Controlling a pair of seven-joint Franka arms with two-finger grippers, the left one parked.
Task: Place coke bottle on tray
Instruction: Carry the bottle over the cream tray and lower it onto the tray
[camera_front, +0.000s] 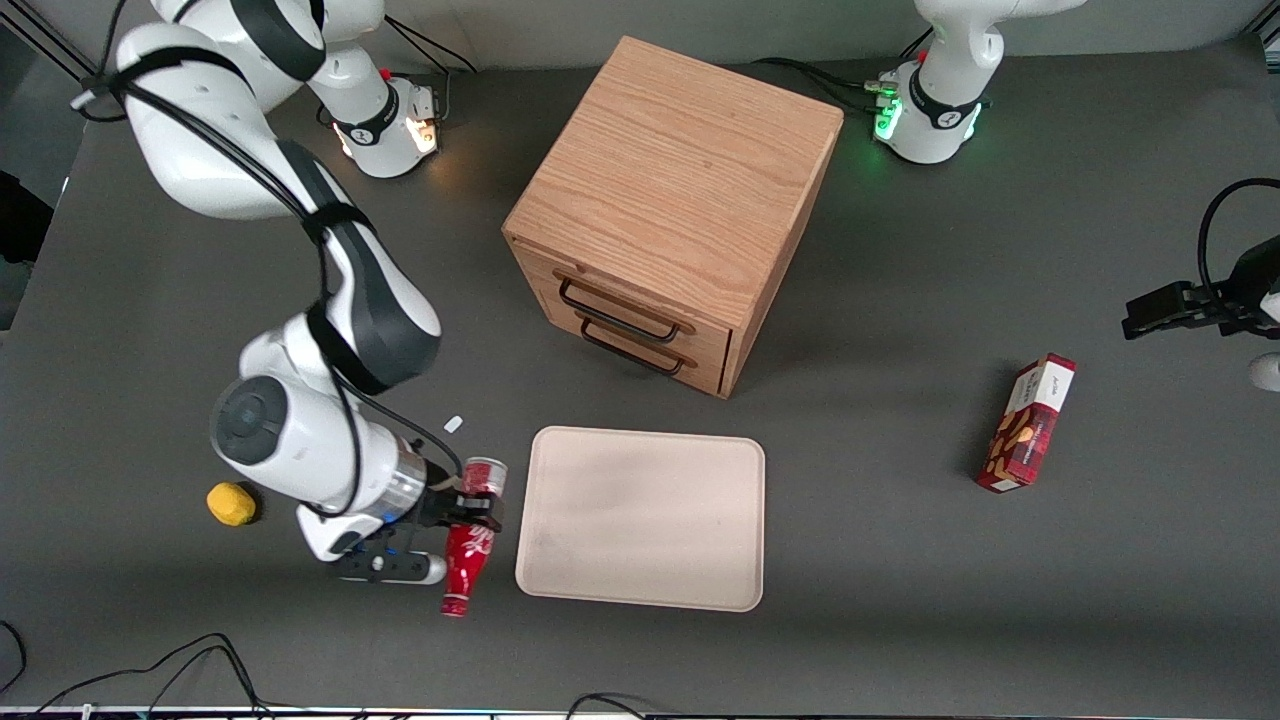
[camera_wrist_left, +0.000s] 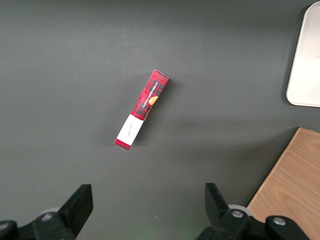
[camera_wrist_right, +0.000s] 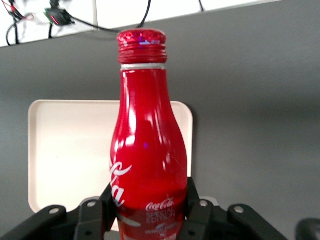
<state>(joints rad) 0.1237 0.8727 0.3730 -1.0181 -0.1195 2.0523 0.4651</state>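
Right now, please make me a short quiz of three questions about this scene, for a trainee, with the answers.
1. True or false: the coke bottle already lies on the tray.
2. What grips the coke bottle? A) the gripper B) nothing C) a drawer handle
3. Fill in: the red snack box lies toward the ____ arm's end of the table.

Key
1. False. The coke bottle is beside the tray, and nothing is on the tray.
2. A. The jaws are shut on the bottle's body, as the right wrist view shows.
3. Parked. The wooden cabinet is farther from the front camera than the tray.
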